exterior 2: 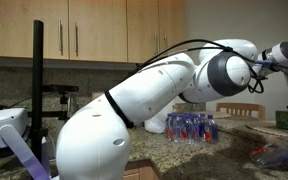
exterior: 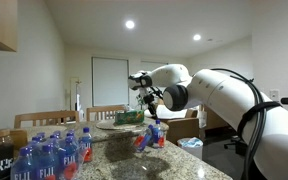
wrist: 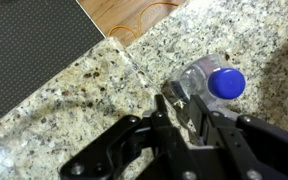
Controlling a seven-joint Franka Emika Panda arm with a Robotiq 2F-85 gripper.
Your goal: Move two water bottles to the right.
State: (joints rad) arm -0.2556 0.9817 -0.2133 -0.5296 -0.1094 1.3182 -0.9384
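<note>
A small clear water bottle [wrist: 197, 74] with a blue cap lies just past my fingertips in the wrist view, on the granite counter [wrist: 94, 95]. My gripper [wrist: 182, 103] has its fingers drawn close together with only a narrow gap, and the bottle sits at their tips, outside the jaws. In an exterior view the gripper [exterior: 151, 112] hangs just above a red-labelled bottle [exterior: 156, 135]. Another red-labelled shape beside it is too blurred to name. A pack of red-labelled, blue-capped bottles [exterior 2: 192, 127] stands on the counter in an exterior view.
Several FIJI bottles [exterior: 44, 155] crowd the near left of the counter [exterior: 134, 165]. A plate [exterior: 122, 123] lies behind the gripper, with wooden chairs [exterior: 104, 113] beyond. The counter edge [wrist: 109, 45] is close to the bottle, with dark floor [wrist: 34, 40] below.
</note>
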